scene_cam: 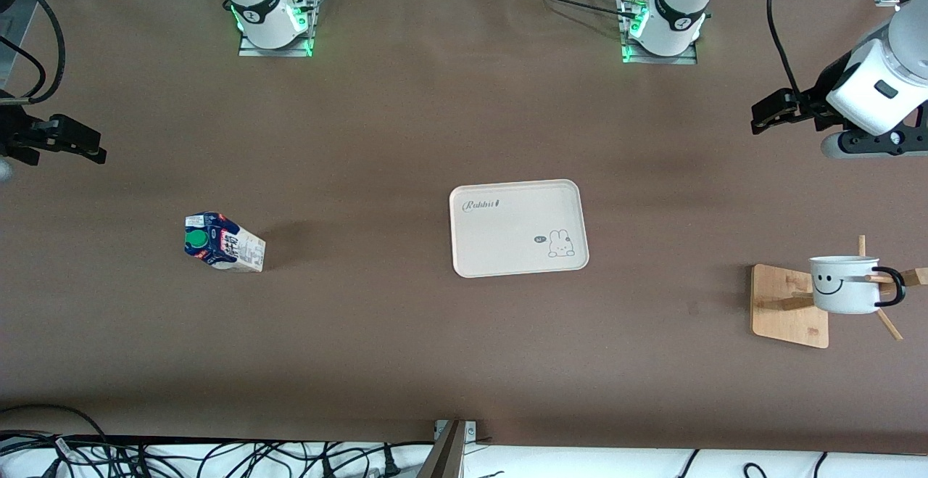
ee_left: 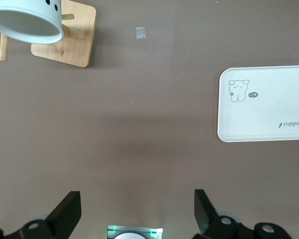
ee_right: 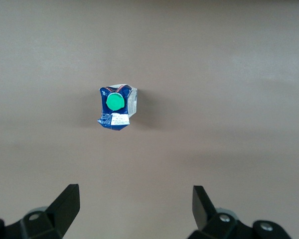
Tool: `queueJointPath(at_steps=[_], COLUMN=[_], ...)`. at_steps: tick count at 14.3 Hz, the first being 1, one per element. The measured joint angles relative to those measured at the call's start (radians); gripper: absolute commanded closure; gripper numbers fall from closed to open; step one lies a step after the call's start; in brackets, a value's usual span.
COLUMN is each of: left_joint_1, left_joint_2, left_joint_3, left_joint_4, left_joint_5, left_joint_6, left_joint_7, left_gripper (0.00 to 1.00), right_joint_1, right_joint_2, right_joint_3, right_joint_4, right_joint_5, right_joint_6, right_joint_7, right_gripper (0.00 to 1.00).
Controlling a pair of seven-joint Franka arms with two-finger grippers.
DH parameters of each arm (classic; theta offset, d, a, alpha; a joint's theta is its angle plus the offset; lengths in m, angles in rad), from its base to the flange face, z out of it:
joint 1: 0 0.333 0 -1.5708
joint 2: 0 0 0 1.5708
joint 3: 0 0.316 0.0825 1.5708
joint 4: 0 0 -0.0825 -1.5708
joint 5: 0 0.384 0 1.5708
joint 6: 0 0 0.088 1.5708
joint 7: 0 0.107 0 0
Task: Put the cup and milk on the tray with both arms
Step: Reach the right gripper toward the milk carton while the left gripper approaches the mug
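Note:
The milk (scene_cam: pixel 223 242), a carton with a blue top and green cap, stands on the table toward the right arm's end; it also shows in the right wrist view (ee_right: pixel 117 107). The cream tray (scene_cam: pixel 507 239) lies mid-table and is bare; its end shows in the left wrist view (ee_left: pixel 269 107). The white smiley cup (scene_cam: pixel 844 284) hangs on a peg of a wooden stand at the left arm's end and shows in the left wrist view (ee_left: pixel 27 20). My left gripper (scene_cam: pixel 761 117) (ee_left: pixel 138 209) is open and empty over bare table. My right gripper (scene_cam: pixel 94 148) (ee_right: pixel 136 206) is open and empty, apart from the milk.
The wooden stand's square base (scene_cam: pixel 786 307) (ee_left: pixel 70 42) sits under the cup, with pegs sticking out. A small pale scrap (ee_left: pixel 141 33) lies on the table beside the stand. Cables run along the table edge nearest the front camera.

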Motion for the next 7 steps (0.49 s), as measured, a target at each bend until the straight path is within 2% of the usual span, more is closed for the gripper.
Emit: queueJointPath(at_steps=[3, 7], left_joint_1=[0.004, 0.041], left_joint_2=[0.000, 0.007], left_joint_3=[0.002, 0.007], left_joint_4=[0.001, -0.015], left_joint_5=[0.000, 0.002], left_joint_6=[0.034, 0.154], left_joint_7=[-0.001, -0.003], left_gripper=[0.00, 0.00], right_joint_1=[0.000, 0.000], right_joint_2=[0.000, 0.000], right_joint_3=[0.000, 0.000], right_joint_4=[0.000, 0.000], right_joint_5=[0.000, 0.000], right_joint_6=[-0.002, -0.007], right_joint_7=[0.000, 0.000], right_gripper=[0.00, 0.00])
